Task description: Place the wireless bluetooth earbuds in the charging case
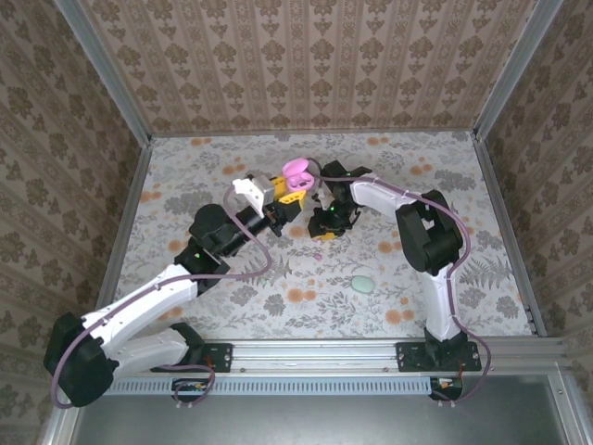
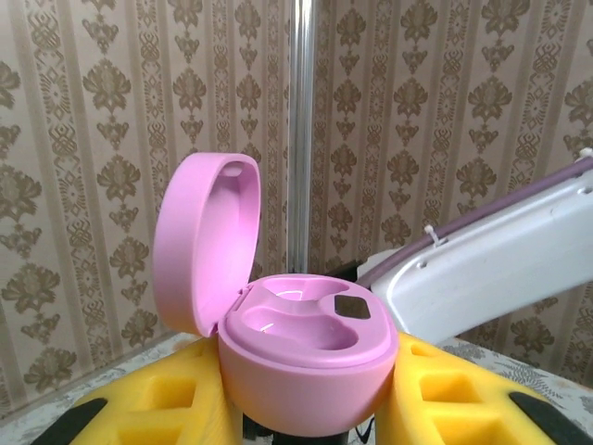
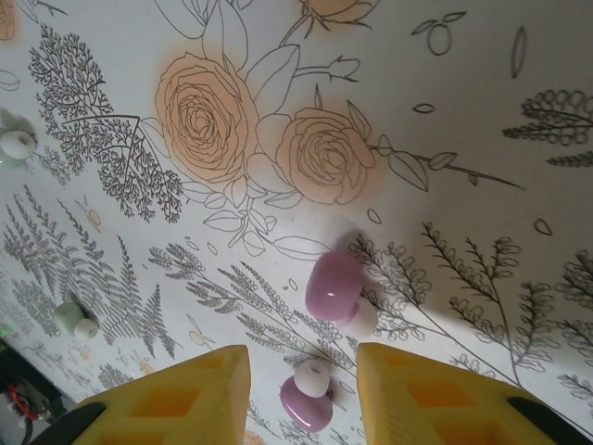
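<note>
the charging case (image 2: 306, 371) is a smooth, glossy pink plastic pebble with a round belly. its lid (image 2: 206, 241) is hinged up on the left and hollowed inside. the top of the body has two scooped wells and a small dark square.

the left gripper (image 2: 306, 394) presses its blocky yellow fingers (image 2: 157, 408), moulded with square pockets, against the case's two sides. it carries the case clear of the desk (image 1: 417, 158), over the middle and toward the far edge. the left arm (image 1: 139, 301), white links with black joints, stretches high from the near left corner. its wrist is turned so the case sits upright.

the desk wears a matt cloth printed with orange roses and grey ferns. on it, near the middle, lie two purple earbuds (image 3: 335, 287), bean-shaped and shiny, each with a whitish soft tip. one lies just beyond the right gripper (image 3: 304, 362). the second bud (image 3: 309, 400) lies between that gripper's yellow fingers (image 3: 426, 399), which stand apart with a gap on either side of it and grip nothing.

the right arm (image 1: 422, 232) rises from the near edge, folds at the elbow and reaches left. its wrist points down at the desk, close to the left gripper.

two pale buds (image 3: 17, 146) lie well apart from the purple ones. a pale green pebble-shaped case (image 1: 362, 282) rests toward the near edge.
</note>
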Robot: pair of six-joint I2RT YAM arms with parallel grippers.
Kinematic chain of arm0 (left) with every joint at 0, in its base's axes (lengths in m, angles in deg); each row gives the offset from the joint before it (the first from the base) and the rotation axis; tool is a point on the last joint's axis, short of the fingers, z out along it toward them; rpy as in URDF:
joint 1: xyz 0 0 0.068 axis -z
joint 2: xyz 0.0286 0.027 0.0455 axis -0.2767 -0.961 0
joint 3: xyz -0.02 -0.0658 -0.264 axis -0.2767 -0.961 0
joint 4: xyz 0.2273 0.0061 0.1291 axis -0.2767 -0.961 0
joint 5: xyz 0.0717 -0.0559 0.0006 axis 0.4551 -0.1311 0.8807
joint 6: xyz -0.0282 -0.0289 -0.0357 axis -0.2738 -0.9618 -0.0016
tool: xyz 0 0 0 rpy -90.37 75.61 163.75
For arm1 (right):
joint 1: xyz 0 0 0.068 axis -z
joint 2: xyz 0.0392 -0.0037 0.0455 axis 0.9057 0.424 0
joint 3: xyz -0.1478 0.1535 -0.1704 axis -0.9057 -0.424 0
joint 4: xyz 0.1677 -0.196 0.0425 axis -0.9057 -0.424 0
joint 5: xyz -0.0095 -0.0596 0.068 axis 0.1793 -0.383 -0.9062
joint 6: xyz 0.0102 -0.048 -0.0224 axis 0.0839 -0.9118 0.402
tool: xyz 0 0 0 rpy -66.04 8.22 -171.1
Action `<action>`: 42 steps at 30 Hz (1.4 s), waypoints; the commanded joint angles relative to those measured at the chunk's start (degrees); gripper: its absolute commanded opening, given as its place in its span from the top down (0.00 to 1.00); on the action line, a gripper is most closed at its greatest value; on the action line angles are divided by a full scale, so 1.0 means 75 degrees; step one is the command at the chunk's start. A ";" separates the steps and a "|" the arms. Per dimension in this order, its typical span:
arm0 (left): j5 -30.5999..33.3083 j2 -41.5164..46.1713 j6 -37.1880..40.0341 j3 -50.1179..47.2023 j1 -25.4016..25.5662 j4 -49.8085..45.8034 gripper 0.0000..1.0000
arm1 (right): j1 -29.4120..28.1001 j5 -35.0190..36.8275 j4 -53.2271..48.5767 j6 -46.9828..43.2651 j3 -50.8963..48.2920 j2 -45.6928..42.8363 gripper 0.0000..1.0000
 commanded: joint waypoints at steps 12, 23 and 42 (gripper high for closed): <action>0.0212 0.0565 0.0278 -0.0258 0.0021 -0.0220 0.66 | -0.0488 0.1571 -0.0403 0.0477 0.0815 0.0524 0.62; 0.0220 0.0612 0.0288 -0.0310 -0.0002 -0.0226 0.66 | -0.0725 0.1926 -0.0822 0.0112 0.1193 0.0836 0.65; 0.0185 0.0505 0.0220 -0.0263 -0.0009 -0.0226 0.67 | -0.0702 0.2352 -0.1192 -0.0439 0.1335 0.0902 0.76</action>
